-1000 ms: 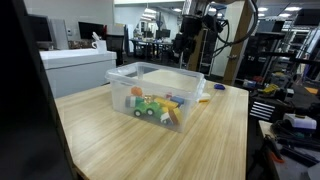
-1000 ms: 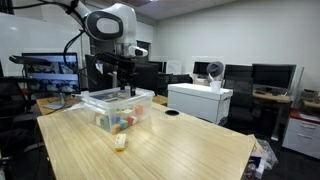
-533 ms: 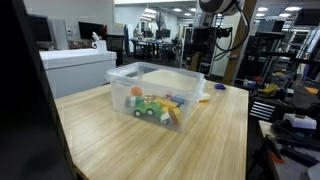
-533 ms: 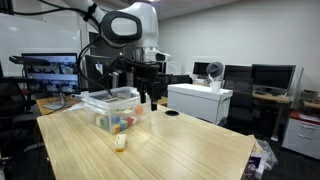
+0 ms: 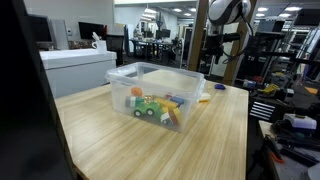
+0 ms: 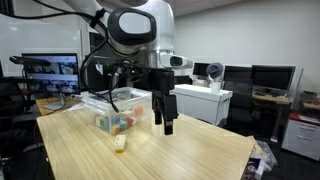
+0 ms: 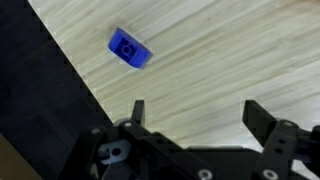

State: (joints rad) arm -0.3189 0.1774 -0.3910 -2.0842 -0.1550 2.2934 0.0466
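My gripper (image 6: 165,122) hangs open and empty above the wooden table, beside a clear plastic bin (image 6: 105,97). In an exterior view the gripper (image 5: 212,52) is beyond the bin's (image 5: 150,70) far corner. The wrist view shows the open jaws (image 7: 195,110) over bare wood. A small blue block (image 7: 129,47) lies on the table ahead of them, near the table's edge. The blue block (image 5: 220,88) also shows on the table past the bin. The bin holds several coloured toys (image 5: 150,105).
A small pale toy (image 6: 120,142) lies on the table in front of the bin. A yellow piece (image 5: 204,99) lies beside the bin. The table's edge (image 7: 70,85) runs close to the block. Desks, monitors and a white cabinet (image 6: 198,100) stand around.
The arm has swung from above the bin out past its side, and the gripper has come down over the table near the blue block. The jaws stay open.
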